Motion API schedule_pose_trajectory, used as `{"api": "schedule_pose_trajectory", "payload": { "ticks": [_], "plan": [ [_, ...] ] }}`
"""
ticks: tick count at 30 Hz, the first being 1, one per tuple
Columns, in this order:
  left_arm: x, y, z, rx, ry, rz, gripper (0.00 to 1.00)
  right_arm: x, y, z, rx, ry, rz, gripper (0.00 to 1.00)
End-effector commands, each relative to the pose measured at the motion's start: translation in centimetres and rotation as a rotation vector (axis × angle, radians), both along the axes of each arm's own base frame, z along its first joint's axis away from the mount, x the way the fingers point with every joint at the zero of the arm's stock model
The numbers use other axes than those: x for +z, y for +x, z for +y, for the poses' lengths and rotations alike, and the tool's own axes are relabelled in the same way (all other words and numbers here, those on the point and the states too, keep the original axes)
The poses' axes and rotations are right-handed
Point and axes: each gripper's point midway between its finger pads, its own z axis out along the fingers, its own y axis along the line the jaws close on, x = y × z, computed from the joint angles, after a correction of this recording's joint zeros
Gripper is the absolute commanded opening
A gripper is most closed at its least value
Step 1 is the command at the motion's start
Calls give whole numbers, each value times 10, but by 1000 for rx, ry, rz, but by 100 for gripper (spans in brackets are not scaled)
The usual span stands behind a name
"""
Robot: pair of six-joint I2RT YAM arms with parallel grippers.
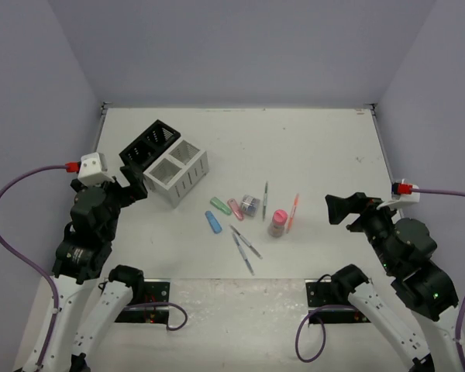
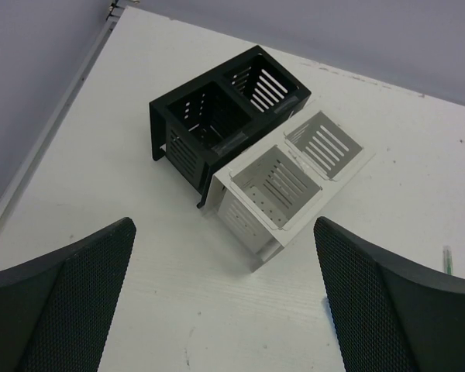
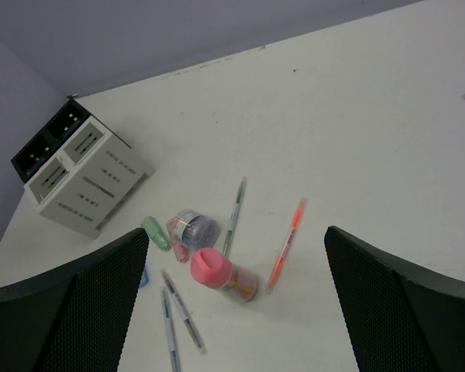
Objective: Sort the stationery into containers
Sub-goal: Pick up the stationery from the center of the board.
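The black box (image 1: pixel 149 143) and white box (image 1: pixel 187 180) stand side by side at the far left; both look empty in the left wrist view, black (image 2: pixel 161 118) and white (image 2: pixel 244 221). My left gripper (image 1: pixel 133 183) is open just near of them. The stationery lies mid-table: green stick (image 1: pixel 220 205), pink stick (image 1: pixel 235 209), blue stick (image 1: pixel 213 222), clear-purple piece (image 1: pixel 250 204), a thin pen (image 1: pixel 265 200), orange pen (image 1: pixel 293 212), pink-capped bottle (image 1: pixel 278 222), two grey pens (image 1: pixel 245 246). My right gripper (image 1: pixel 339 209) is open, right of the orange pen (image 3: pixel 287 244), above the table.
The table's back edge and left rim (image 1: pixel 101 116) run close behind the boxes. Purple walls enclose the table on three sides. Purple cables (image 1: pixel 15 186) loop from both arms at the sides.
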Motion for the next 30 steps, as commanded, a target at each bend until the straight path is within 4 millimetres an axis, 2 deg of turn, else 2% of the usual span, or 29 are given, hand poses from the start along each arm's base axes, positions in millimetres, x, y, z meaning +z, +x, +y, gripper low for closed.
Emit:
{"api": "schedule_pose_trajectory", "payload": {
  "ticks": [1, 7, 9, 13, 15, 16, 17, 21, 25, 30],
  "plan": [
    [9, 3, 3, 14, 6, -38, 100, 6, 1, -3, -25, 23, -22, 99],
    [9, 2, 3, 16, 5, -39, 100, 0, 4, -3, -35, 20, 9, 99],
    [9, 2, 3, 15, 5, -39, 100, -2, 4, 5, 4, 25, 13, 99],
    [6, 5, 1, 8, 4, -29, 100, -8, 11, 40, 160, 21, 47, 99],
    [3, 6, -1, 0, 3, -19, 100, -22, 23, 49, 171, -16, 127, 99],
    [2, 7, -2, -2, 4, -15, 100, -37, 33, 57, 178, -45, 204, 99],
    [-1, 8, -2, -3, 5, -9, 100, -59, 46, 68, 190, -87, 313, 99],
    [-1, 7, -4, -14, 0, -13, 100, -85, 68, 97, 217, -108, 395, 99],
    [-1, 5, -5, -23, -5, -22, 100, -119, 69, 125, 248, -199, 480, 99],
    [-2, 5, -6, -30, -7, -22, 100, -161, 61, 146, 259, -323, 584, 96]
  ]
}}
